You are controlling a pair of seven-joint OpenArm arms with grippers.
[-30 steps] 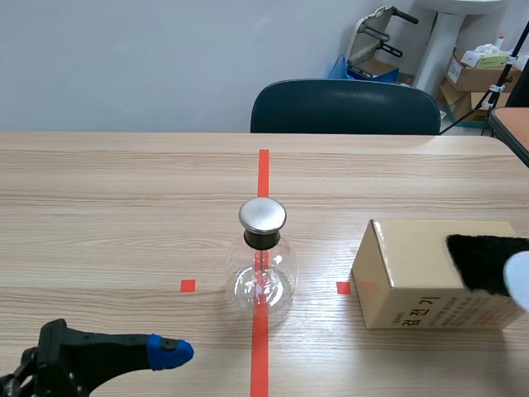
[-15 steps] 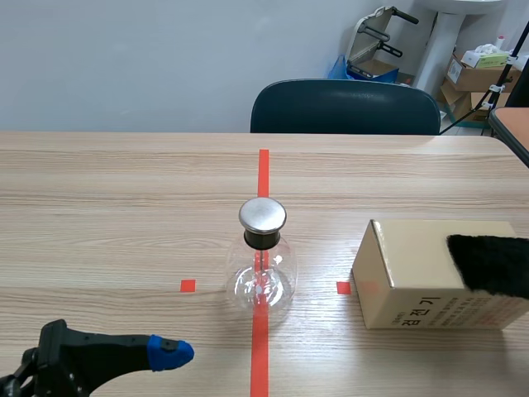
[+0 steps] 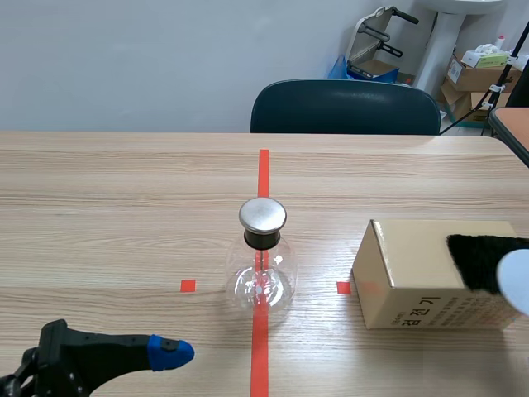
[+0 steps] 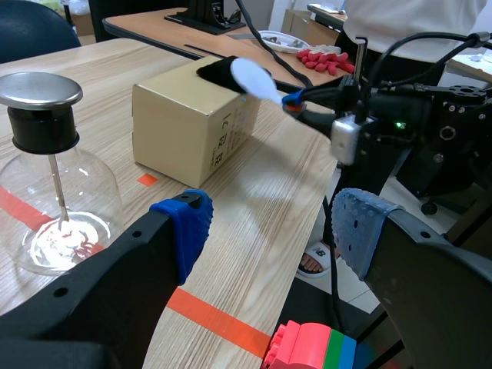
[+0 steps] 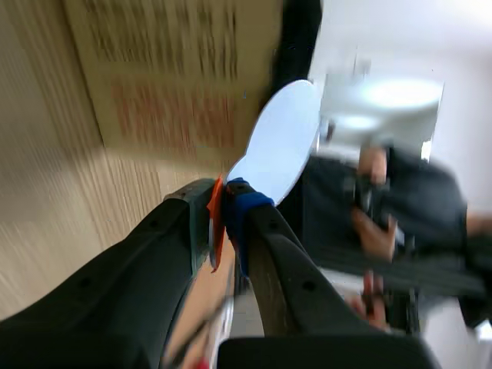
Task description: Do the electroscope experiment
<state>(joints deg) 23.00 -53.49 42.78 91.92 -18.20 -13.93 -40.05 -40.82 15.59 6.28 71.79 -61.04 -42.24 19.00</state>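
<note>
While the left hand (image 4: 269, 231) hangs low over the worktop (image 3: 124, 223) with fingers spread on nothing, the glass electroscope (image 3: 262, 265) stands upright mid-worktop on the red tape line. Near its right sits a cardboard box (image 3: 413, 281) topped with black fur (image 3: 483, 260), where the right hand (image 5: 227, 204) pinches a pale oval paddle (image 3: 517, 277).

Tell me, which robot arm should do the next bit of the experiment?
Right. The right fingers are shut on the pale round paddle, close to the black furry cloth on the brown cardboard box, so it can probably rub it. The left fingers are open, empty, near the round glass flask.
</note>
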